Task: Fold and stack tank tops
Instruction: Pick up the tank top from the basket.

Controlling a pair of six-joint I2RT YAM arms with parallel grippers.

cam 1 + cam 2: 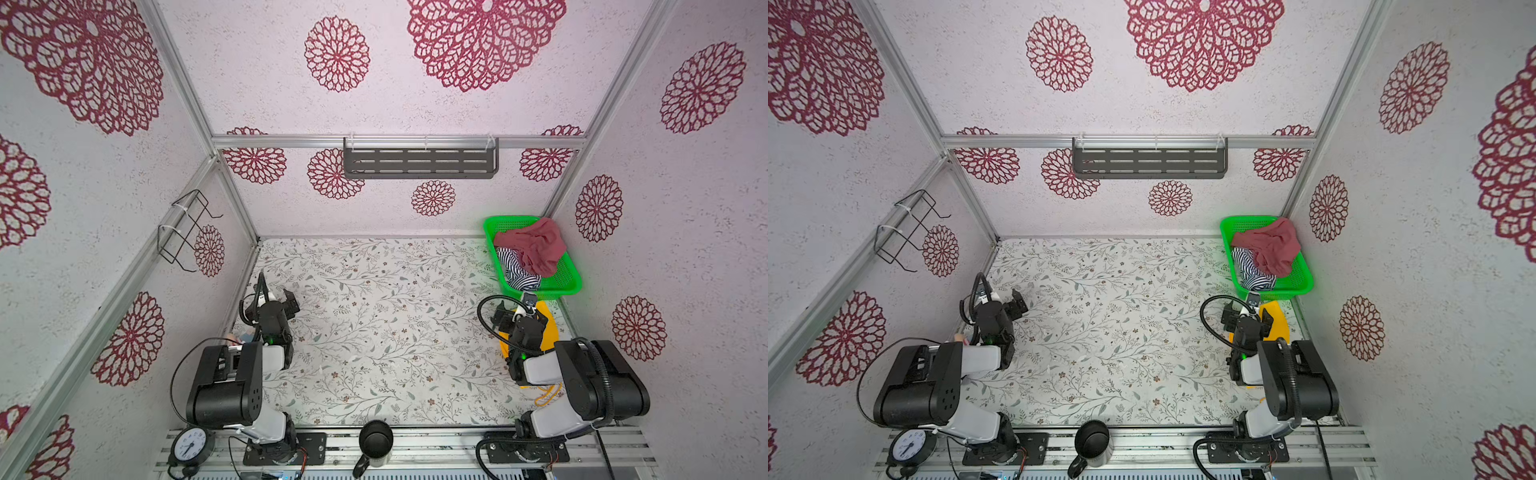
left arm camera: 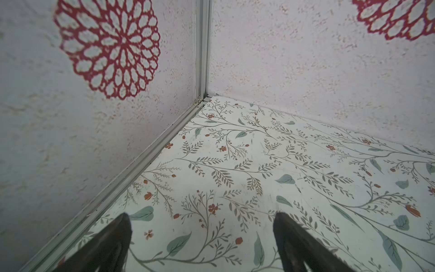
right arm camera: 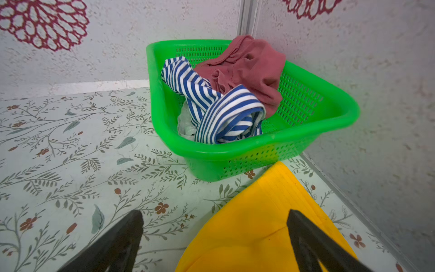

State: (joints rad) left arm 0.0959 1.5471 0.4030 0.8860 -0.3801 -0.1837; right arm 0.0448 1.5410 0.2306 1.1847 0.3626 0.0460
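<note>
Both tank tops lie crumpled in a green basket (image 1: 559, 286) (image 3: 306, 131) in the far right corner. The maroon one (image 1: 536, 245) (image 1: 1271, 247) (image 3: 249, 70) is draped over the navy-and-white striped one (image 1: 517, 270) (image 1: 1252, 270) (image 3: 221, 110). My right gripper (image 1: 521, 316) (image 3: 215, 213) hovers open just in front of the basket, over the edge of a yellow cloth (image 1: 550, 328) (image 3: 259, 223), holding nothing. My left gripper (image 1: 291, 303) (image 2: 201, 215) stands open and empty over the bare floral table near the left wall.
The floral table (image 1: 374, 332) is walled on three sides. A black mug (image 1: 375, 440) sits on the front rail between the arm bases, and a clock to the left of them. A grey shelf (image 1: 419, 160) and a wire rack (image 1: 187, 224) hang on the walls.
</note>
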